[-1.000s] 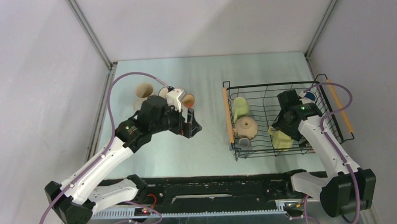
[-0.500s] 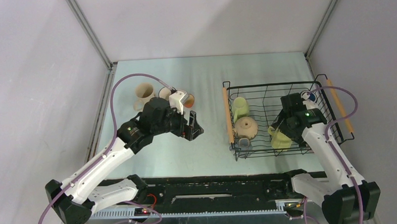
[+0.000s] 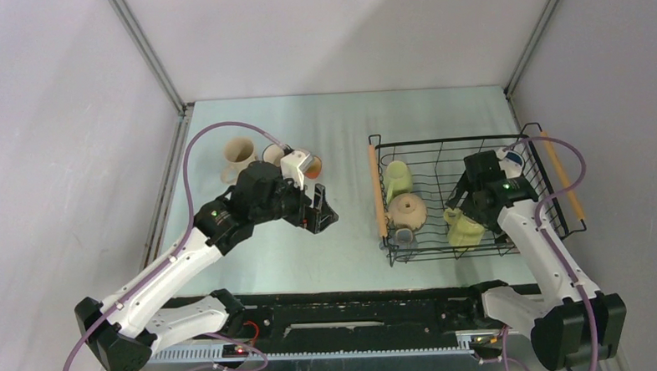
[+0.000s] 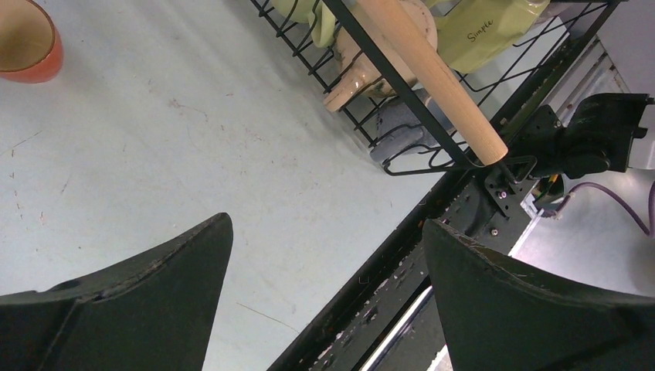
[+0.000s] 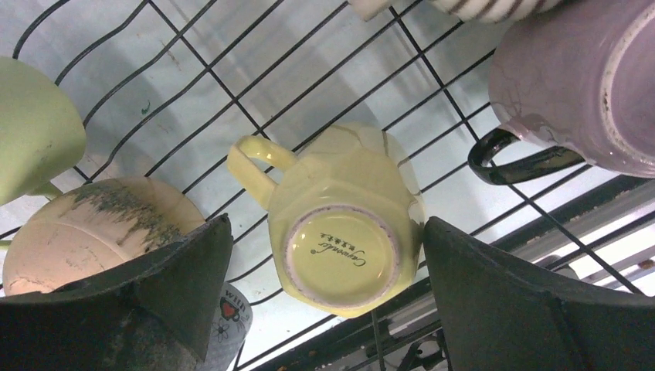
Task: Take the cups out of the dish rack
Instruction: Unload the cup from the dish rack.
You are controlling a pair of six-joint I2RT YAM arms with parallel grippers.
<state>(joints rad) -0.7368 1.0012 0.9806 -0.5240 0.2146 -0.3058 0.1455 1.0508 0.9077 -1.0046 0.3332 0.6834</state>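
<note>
The black wire dish rack point(image 3: 440, 140) stands on the right of the table. In it lie a pale green cup point(image 3: 397, 179), a tan teapot point(image 3: 407, 210), a grey cup point(image 3: 405, 242) and an upturned yellow-green cup point(image 3: 463, 227). My right gripper point(image 5: 326, 232) is open inside the rack, its fingers on either side of the yellow-green cup point(image 5: 340, 232), whose base faces the camera. A mauve cup point(image 5: 579, 85) lies beside it. A cream cup point(image 3: 238, 154) and an orange-red cup point(image 3: 312, 164) stand on the table at left. My left gripper point(image 4: 328, 232) is open and empty above bare table.
The rack's wooden handle point(image 4: 432, 69) runs along its left side, close to my left gripper point(image 3: 320, 211). A second wooden handle point(image 3: 561, 175) is on the far right. A cream ribbed cup point(image 5: 479, 8) sits at the right wrist view's top edge. The black base rail point(image 3: 355, 305) lines the near edge.
My right gripper has opened wider, over the yellow-green cup. My left arm has hardly moved.
</note>
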